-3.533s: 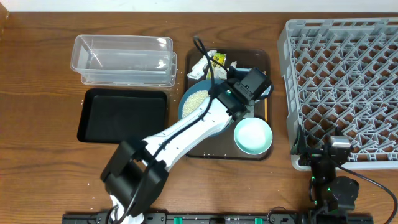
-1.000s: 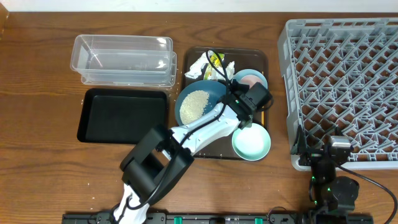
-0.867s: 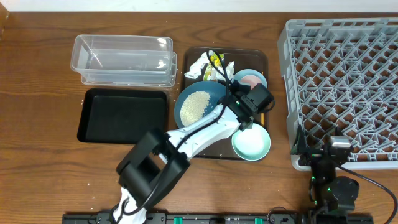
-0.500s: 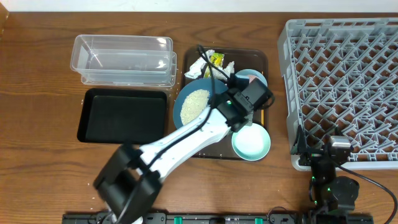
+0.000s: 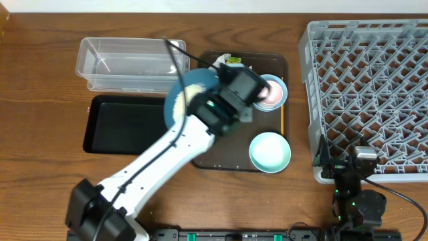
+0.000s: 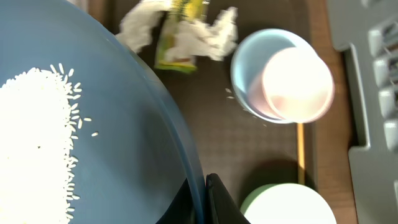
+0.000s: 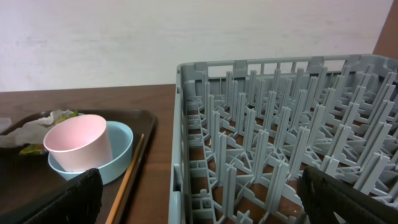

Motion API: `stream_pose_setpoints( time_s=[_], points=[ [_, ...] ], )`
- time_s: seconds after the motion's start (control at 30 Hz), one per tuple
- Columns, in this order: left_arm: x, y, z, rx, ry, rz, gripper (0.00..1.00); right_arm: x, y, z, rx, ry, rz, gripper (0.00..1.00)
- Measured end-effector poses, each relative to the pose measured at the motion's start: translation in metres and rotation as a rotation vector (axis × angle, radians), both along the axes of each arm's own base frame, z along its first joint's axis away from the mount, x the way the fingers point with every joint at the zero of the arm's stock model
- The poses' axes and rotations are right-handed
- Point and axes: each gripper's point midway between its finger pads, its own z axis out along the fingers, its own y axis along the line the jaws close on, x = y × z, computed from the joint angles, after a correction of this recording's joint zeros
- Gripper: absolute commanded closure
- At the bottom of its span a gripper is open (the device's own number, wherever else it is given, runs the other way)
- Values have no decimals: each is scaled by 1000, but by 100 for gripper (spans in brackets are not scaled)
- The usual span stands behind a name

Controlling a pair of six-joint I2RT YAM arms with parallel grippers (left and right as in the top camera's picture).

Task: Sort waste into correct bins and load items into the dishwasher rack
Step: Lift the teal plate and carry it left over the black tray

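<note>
Now, the grey rack [image 5: 364, 94] sits bare, the clear tub [image 5: 134, 63] looks empty; the dark-blue dish [image 6: 124, 162] hangs over the left edge of the brown tray [image 6: 267, 149], left gripper [image 6: 200, 196] pinching its rim (rigid, slick, rice [image 6: 37, 143] loose, so keep it level). The pink cup [image 6: 297, 84] nests in the light-blue bowl [image 6: 242, 74].

Left arm [image 5: 160, 150]: long white shells over links, black joints, black base block. Boxy black wrist housing [image 5: 242, 84], green wrist light [image 5: 209, 104] glowing beside it. Thin black wrist cable [image 5: 175, 53], looped. Left gripper [image 6: 200, 202]: two slim, pointed black fingers [image 6: 219, 200].
Right arm [image 5: 356, 194]: compact, all black, small grey square cap [image 5: 365, 155], green status light [image 5: 344, 194], black base cable [image 5: 401, 193]. Right gripper [image 7: 199, 205]: broad matte-black fingers [image 7: 67, 200], finely grained.
</note>
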Motion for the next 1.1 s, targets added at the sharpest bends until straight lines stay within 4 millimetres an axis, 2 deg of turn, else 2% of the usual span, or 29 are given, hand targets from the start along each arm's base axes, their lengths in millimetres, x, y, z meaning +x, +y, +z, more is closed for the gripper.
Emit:
stream_pose_setpoints(
  time_s=[0.27,0.47,0.6,0.8,1.1],
  points=[
    [19,55,10,-108,76,120,94,0,0,0,0,0,0,1],
    [30,85,8,-192,134,181,94,0,0,0,0,0,0,1],
    [35,99,7,-256,168,186,94,0,0,0,0,0,0,1],
    [37,111,12,-384,218,154,94,0,0,0,0,0,0,1],
    [31,135,10,-507,287,162,94,0,0,0,0,0,0,1]
  ],
)
